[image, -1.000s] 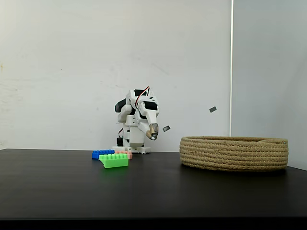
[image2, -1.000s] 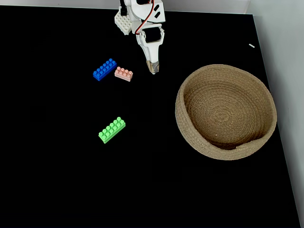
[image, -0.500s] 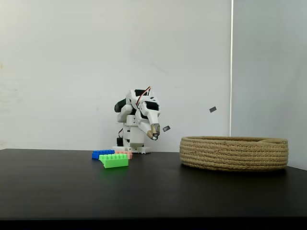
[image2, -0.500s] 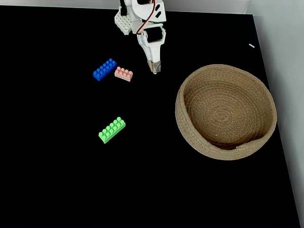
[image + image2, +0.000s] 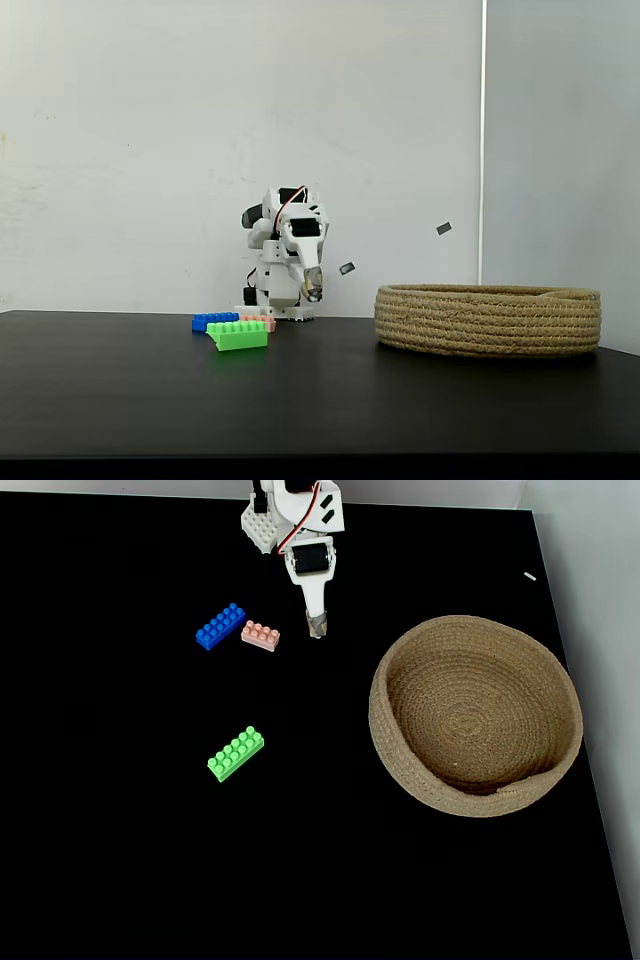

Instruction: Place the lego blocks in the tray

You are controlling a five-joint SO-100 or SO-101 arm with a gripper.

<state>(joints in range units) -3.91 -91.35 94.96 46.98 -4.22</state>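
Three lego blocks lie on the black table. The green one [image 5: 236, 754] [image 5: 238, 335] is nearest the front, the blue one [image 5: 220, 627] [image 5: 210, 321] and the pink one [image 5: 260, 636] [image 5: 262, 320] sit side by side near the arm's base. The tray [image 5: 476, 715] [image 5: 488, 319], a round woven rope basket, rests to the right and holds nothing. My gripper [image 5: 316, 628] [image 5: 312, 290] hangs above the table just right of the pink block, pointing down, its fingers together and holding nothing.
The arm's white base [image 5: 262, 525] stands at the table's far edge. A white wall [image 5: 200, 120] rises behind the table. The table's right edge [image 5: 570, 650] runs close past the basket.
The gripper has swung slightly to the left, toward the pink block, and turned at the wrist. The blocks and the basket have not moved.
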